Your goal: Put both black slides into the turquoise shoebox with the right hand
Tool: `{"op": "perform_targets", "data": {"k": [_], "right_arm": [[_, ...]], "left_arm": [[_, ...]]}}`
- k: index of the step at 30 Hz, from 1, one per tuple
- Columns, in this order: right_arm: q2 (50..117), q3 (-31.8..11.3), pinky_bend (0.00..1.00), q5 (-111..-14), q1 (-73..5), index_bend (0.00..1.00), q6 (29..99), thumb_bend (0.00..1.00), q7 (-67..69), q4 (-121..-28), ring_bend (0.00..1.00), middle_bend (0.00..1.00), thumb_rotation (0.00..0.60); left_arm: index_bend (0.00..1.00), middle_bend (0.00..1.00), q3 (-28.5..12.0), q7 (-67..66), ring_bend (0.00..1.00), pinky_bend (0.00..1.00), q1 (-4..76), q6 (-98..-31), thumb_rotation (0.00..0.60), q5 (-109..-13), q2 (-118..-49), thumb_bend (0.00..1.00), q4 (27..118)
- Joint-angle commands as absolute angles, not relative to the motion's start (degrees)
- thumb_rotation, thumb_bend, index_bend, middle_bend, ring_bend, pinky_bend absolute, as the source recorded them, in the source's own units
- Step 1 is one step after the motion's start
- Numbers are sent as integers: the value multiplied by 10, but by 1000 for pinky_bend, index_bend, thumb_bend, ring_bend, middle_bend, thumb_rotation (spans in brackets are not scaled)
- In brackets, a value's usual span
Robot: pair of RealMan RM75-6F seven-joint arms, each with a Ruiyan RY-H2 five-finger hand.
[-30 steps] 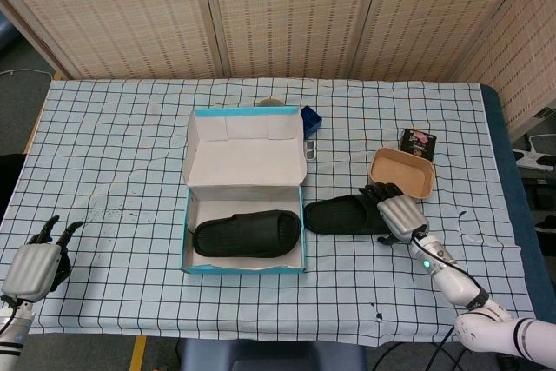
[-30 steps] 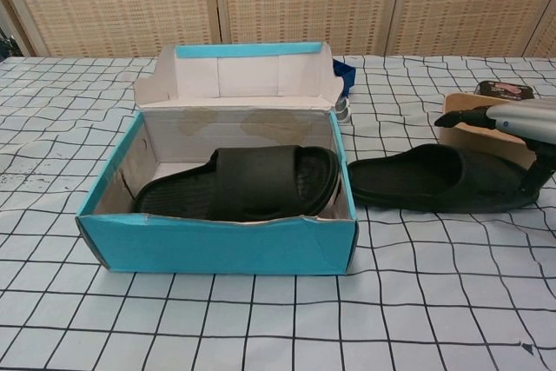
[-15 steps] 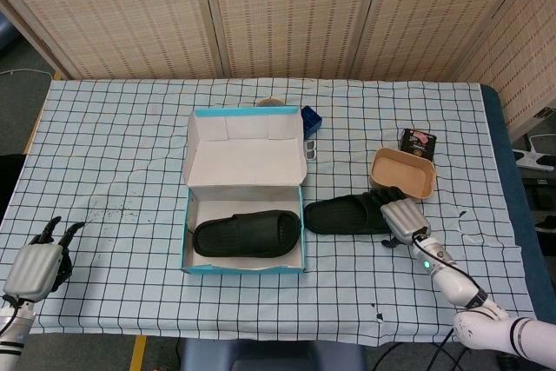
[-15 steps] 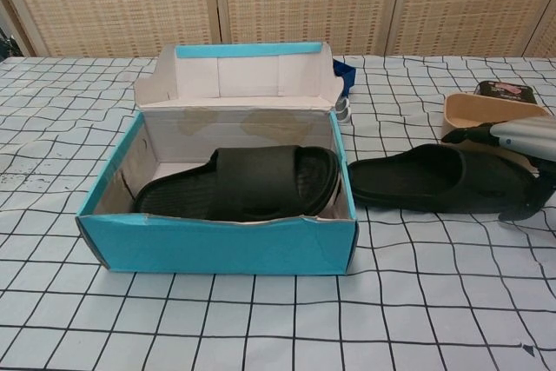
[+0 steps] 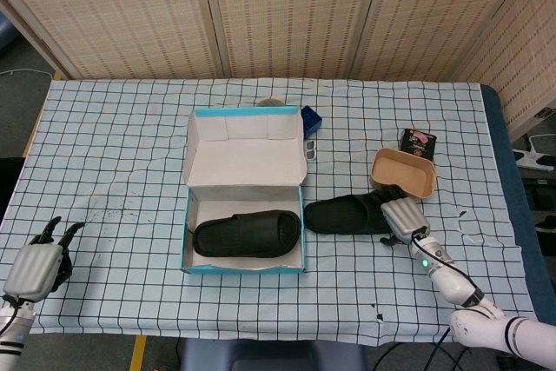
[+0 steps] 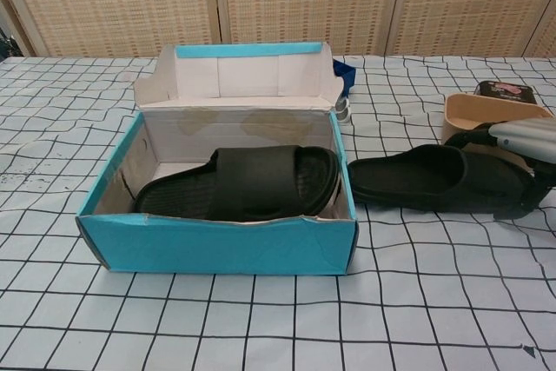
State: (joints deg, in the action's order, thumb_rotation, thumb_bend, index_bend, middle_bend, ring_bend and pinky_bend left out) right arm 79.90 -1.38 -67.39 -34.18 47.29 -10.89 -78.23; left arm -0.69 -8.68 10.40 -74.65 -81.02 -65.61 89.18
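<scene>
- Closing on the strap end of the second black slide (image 5: 347, 215), the right hand (image 5: 401, 217) has its fingers curled over the top; in the chest view the slide still lies on the cloth, and how firmly it is gripped, if at all, I cannot tell.
- That slide lies on the checked tablecloth (image 5: 113, 145) just right of the turquoise shoebox (image 6: 217, 245), its heel near the box's right wall but apart from it.
- The first slide (image 5: 248, 234) already lies inside the box, towards the front, taking up most of the floor.
- To do this step well, I'd say: raise the slide high enough to clear the right wall, carry it left, then lower it behind or partly on top of the first one, since the free room is at the back, under the raised lid (image 5: 245, 152).
- Keeping it level matters; a drooping heel could catch the rim and push the box.
- The tan bowl (image 5: 403, 171) sits just behind the right hand, so lift up before swinging.
- The left hand (image 5: 36, 265) rests at the table's near left corner, fingers apart, holding nothing.
</scene>
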Motion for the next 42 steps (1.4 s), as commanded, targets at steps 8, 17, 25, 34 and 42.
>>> {"op": "perform_targets", "data": {"k": [8, 17, 25, 34, 42], "right_arm": [[800, -16, 112, -684, -339, 155, 482, 77, -115, -790, 0, 109, 600], [807, -17, 198, -686, -334, 232, 490, 77, -122, -785, 50, 210, 600], [813, -19, 280, -689, -330, 372, 497, 79, -126, -778, 186, 347, 600], [812, -22, 405, -704, -320, 565, 531, 104, -141, -783, 347, 482, 600], [802, -24, 449, -722, -307, 618, 568, 106, -151, -806, 400, 537, 600]], "left_arm": [[140, 59, -6, -85, 35, 311, 104, -748, 600, -812, -655, 387, 893], [140, 59, -6, -82, 35, 311, 103, -749, 600, -813, -654, 386, 893], [140, 59, -6, -82, 35, 311, 104, -748, 600, -813, -654, 387, 893], [140, 59, -5, -84, 35, 311, 104, -747, 600, -812, -655, 387, 893], [140, 59, -5, -85, 36, 311, 104, -745, 600, -811, -655, 388, 893]]}}
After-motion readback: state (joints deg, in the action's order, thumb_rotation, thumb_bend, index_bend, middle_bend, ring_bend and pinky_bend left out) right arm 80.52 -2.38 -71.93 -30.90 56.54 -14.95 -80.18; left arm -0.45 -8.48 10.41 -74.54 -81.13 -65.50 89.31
